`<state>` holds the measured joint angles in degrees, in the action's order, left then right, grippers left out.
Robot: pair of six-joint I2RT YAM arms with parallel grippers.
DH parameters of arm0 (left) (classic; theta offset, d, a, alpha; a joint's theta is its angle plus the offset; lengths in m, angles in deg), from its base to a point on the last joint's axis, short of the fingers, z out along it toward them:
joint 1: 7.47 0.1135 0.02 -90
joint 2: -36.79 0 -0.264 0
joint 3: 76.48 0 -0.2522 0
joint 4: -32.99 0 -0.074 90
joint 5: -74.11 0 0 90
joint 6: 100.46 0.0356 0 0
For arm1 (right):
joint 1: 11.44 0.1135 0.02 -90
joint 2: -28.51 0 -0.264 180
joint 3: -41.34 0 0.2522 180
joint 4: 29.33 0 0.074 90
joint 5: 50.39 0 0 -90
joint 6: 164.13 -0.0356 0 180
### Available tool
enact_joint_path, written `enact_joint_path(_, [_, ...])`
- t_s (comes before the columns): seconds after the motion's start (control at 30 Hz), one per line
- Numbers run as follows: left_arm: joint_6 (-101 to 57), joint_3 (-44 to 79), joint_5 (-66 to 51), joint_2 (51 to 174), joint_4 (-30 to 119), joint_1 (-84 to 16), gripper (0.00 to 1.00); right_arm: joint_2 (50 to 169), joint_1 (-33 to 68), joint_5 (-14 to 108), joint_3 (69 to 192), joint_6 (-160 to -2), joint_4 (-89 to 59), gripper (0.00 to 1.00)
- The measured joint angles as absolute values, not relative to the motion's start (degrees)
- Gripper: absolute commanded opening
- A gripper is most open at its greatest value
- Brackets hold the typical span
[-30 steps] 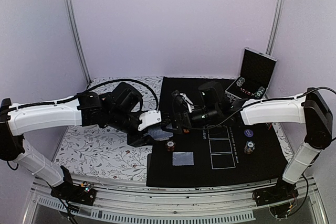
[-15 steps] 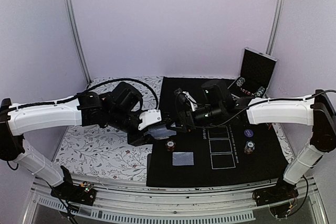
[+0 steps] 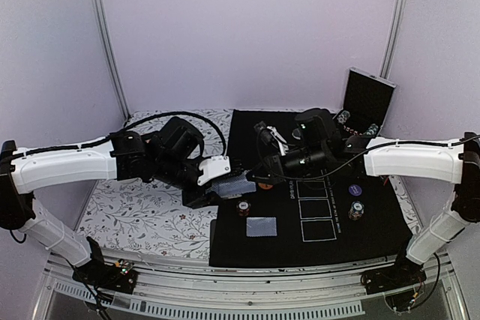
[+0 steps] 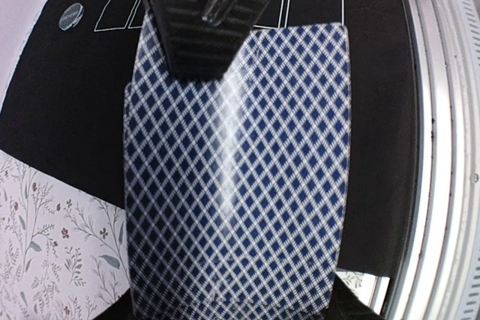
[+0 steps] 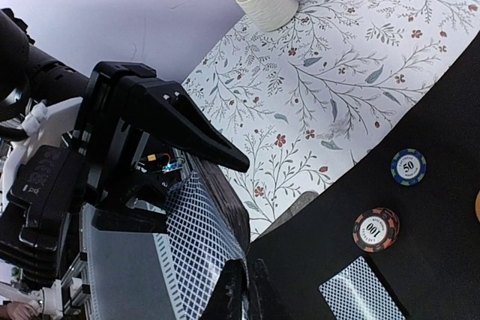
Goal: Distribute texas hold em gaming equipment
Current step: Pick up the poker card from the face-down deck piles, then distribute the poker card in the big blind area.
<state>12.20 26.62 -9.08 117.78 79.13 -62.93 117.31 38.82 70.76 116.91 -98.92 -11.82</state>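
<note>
Black mat point(image 3: 375, 239) — deck point(image 4: 240, 185) in left hand point(image 3: 223, 189)

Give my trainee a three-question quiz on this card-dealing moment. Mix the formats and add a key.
1. True or false: the left gripper holds a deck of blue diamond-backed playing cards.
2. The right gripper is: A) pinched on the edge of the deck's top card; B) wide open, holding nothing; C) clamped on the left gripper's finger.
3. Fill in: the blue-and-green striped round poker chip lying on the black felt mat is marked ____.
Key: 1 true; 2 A; 3 50.
</note>
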Motion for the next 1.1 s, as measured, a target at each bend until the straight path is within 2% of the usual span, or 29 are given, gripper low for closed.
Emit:
enact_joint_path(0.7, [12.24, 26.73, -9.1, 117.8, 79.02, -62.93, 0.55, 109.44, 38.42, 66.28, 119.51, -98.84, -1.7, 0.03])
enact_joint_path(0.97, [12.46, 26.93, -8.84, 117.8, 78.87, -62.72, 0.55, 99.21, 28.63, 64.12, 119.2, -101.31, 2.69, 0.02])
enact_joint_path(1.1, [12.44, 26.93, -8.64, 117.82, 78.78, -61.71, 0.55, 97.29, 26.69, 62.57, 114.11, -102.92, 0.94, 0.02])
